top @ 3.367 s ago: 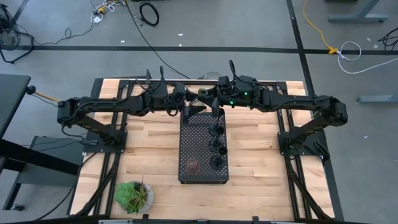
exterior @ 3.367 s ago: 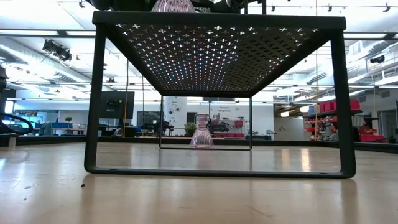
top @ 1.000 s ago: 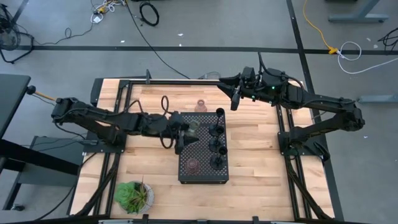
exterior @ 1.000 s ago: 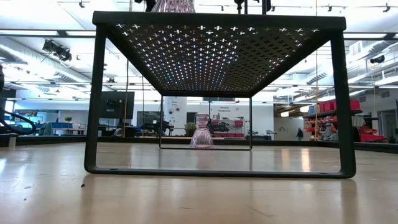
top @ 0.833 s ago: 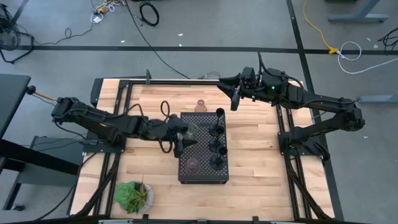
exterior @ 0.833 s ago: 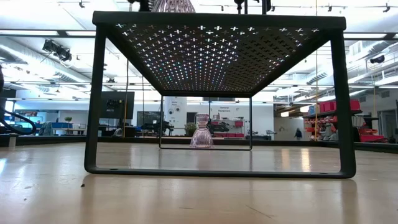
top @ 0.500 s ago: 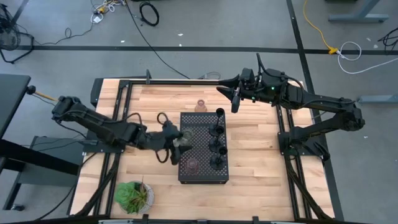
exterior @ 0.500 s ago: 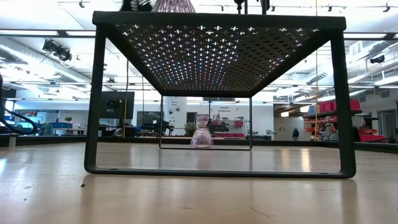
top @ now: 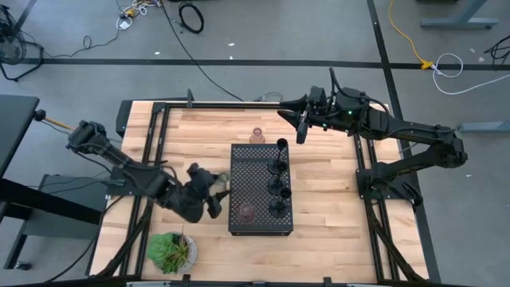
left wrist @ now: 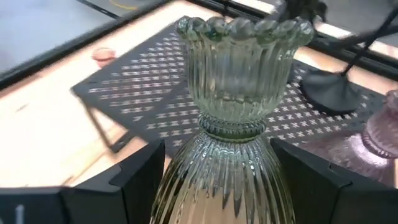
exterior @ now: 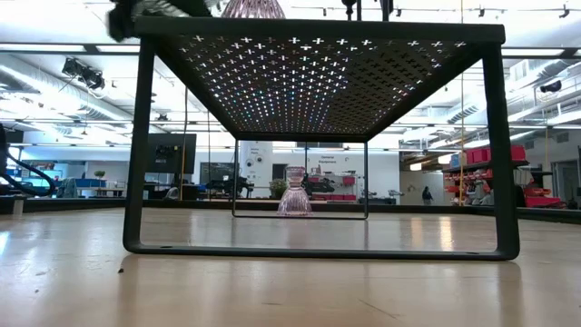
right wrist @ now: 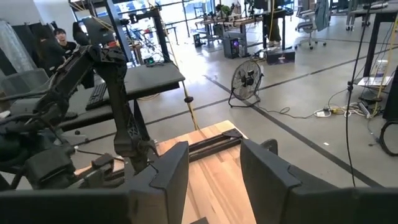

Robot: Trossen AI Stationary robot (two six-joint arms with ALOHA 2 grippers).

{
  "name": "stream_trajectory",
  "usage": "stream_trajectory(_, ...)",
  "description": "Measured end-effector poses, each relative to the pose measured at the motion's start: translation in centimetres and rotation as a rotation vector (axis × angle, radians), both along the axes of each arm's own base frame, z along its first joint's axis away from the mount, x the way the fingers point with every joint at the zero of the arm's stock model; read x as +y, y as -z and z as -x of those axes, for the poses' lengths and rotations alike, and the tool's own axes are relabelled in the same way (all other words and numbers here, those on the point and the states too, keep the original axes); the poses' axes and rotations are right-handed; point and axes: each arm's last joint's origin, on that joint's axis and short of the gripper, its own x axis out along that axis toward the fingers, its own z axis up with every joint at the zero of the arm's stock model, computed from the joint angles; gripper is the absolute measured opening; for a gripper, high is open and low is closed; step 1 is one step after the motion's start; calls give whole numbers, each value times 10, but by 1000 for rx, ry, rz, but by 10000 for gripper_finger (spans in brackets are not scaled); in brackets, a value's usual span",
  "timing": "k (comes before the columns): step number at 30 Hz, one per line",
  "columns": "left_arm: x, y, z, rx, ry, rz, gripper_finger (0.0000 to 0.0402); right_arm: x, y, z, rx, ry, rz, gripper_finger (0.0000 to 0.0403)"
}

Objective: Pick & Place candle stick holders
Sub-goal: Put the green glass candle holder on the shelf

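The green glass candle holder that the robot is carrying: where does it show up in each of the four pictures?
High view: the green glass holder is in the left hand, just left of the black perforated tray.
Low view: cannot be made out; the tray fills the picture.
Left wrist view: centre, between the hand's fingers, with the tray behind.
Right wrist view: not in it.
Shared landmark: the tray.
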Motion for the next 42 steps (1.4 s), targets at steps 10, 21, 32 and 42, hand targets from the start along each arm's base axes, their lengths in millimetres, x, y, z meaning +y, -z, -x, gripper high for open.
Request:
stream_trajectory(10,0,36,48,-126,-118,82,272,-4,-4,1,-35,15,23,143)
stream_trajectory(21,27,31,23,-214,129,66,272,-12,-4,2,-40,46,19,143)
stream_trajectory(32,53,54,18,-424,233,114,272,-12,-4,2,-42,47,9,143)
stream_trajectory(42,63,64,0,-436,308,72,272,-12,-4,2,-44,49,9,143)
